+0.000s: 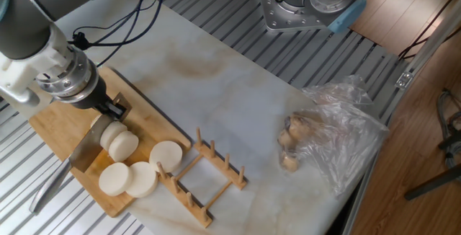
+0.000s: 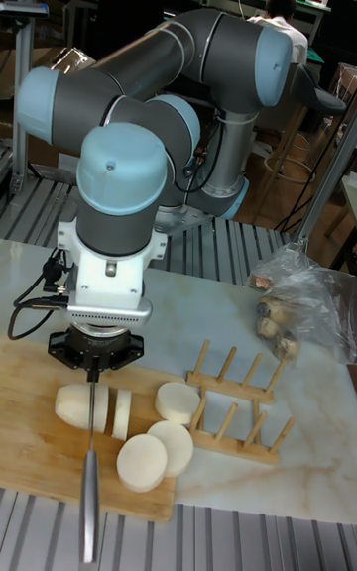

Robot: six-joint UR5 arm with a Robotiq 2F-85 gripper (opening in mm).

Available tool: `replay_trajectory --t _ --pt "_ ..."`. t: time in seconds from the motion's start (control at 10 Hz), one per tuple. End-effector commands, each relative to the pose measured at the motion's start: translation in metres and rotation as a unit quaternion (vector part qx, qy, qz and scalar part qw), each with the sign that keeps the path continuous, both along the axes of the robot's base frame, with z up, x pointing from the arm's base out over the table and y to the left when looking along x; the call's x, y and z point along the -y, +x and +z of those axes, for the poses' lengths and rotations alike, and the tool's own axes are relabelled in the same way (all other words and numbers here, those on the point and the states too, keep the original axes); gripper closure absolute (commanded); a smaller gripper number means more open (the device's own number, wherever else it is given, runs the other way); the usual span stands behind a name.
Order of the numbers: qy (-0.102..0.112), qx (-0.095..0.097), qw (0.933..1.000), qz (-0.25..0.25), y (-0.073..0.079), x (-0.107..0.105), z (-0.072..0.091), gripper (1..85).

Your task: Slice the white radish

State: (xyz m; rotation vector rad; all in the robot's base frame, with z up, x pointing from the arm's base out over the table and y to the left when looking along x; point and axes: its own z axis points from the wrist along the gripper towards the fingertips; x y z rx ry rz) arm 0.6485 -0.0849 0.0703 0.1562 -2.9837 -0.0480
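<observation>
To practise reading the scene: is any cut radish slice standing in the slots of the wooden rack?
No. The wooden rack holds nothing in its slots; the radish slices are on the cutting board beside it.

A wooden cutting board (image 1: 54,123) is laid on the left part of the pale marbled counter (image 1: 238,98). Just beside its right edge, a wooden rack (image 1: 205,174) with upright pegs is placed. Well apart, near the right edge of the counter, brownish lumps (image 1: 292,145) are seen, wrapped with a clear plastic bag (image 1: 346,130).
</observation>
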Motion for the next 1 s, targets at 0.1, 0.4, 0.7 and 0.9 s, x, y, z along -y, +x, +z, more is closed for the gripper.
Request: replay_trajectory --t 0.1,0.4,0.7,0.9 --pt "0.002 0.019 0.9998 -0.004 0.005 -0.004 -0.005 83.0" --pt "0.024 0.027 0.9993 0.012 0.008 -0.006 0.005 63.3" --pt "0.015 0.033 0.9994 0.006 0.011 -0.008 -0.001 64.7" --pt "0.015 0.045 0.9989 0.008 0.022 -0.007 0.004 65.0"
